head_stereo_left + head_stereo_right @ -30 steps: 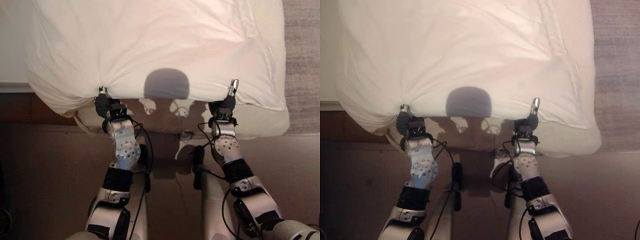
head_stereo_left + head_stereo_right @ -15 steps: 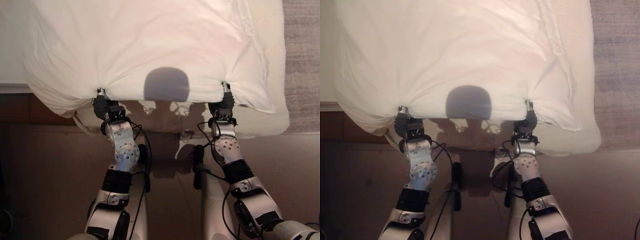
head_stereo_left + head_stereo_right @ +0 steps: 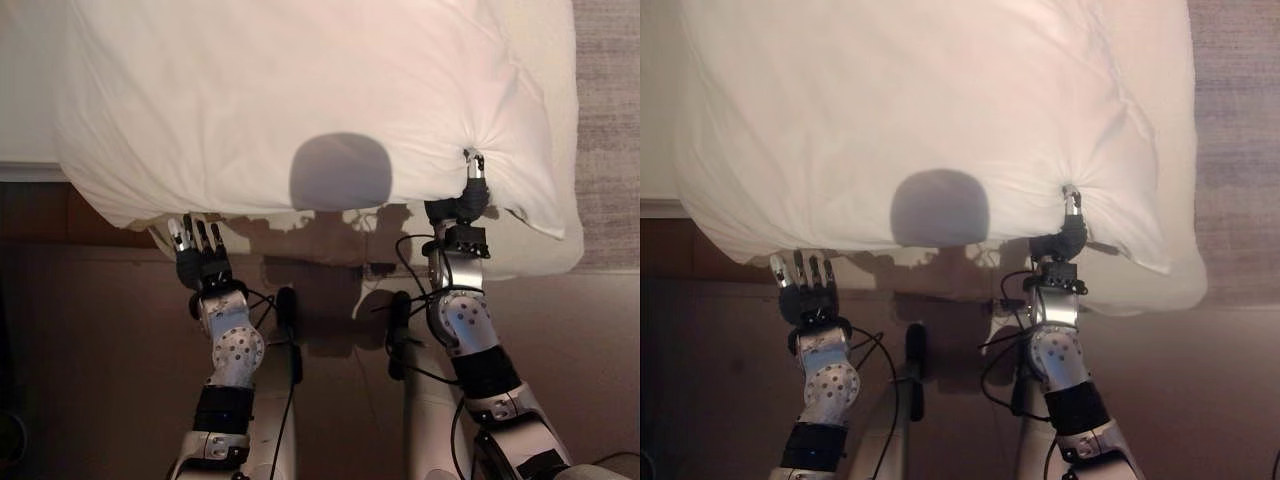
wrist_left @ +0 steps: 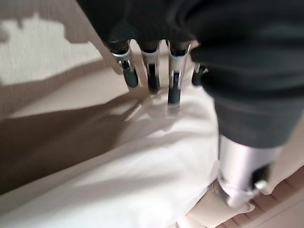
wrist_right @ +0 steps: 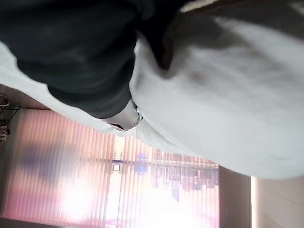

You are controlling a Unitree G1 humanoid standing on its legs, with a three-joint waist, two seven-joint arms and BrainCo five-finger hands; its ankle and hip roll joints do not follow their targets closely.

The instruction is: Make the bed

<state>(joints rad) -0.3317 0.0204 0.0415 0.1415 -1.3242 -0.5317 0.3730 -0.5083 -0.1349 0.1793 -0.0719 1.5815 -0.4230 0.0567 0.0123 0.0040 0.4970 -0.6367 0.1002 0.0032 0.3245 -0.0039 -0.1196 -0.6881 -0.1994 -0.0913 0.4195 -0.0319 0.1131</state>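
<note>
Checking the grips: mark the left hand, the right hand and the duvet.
left hand (image 3: 203,268): left eye view, dark back cover.
right hand (image 3: 462,207): left eye view, dark cover.
duvet (image 3: 300,90): left eye view, top surface.

This is a bedroom. A bed (image 3: 540,250) with a pale mattress takes up the far half of the scene, and a white duvet (image 3: 300,90) is spread over it, hanging over the near edge. A grey carpet (image 3: 605,120) lies to the right of the bed. The right wrist view shows a window with vertical blinds (image 5: 95,180) and daylight behind them.
</note>
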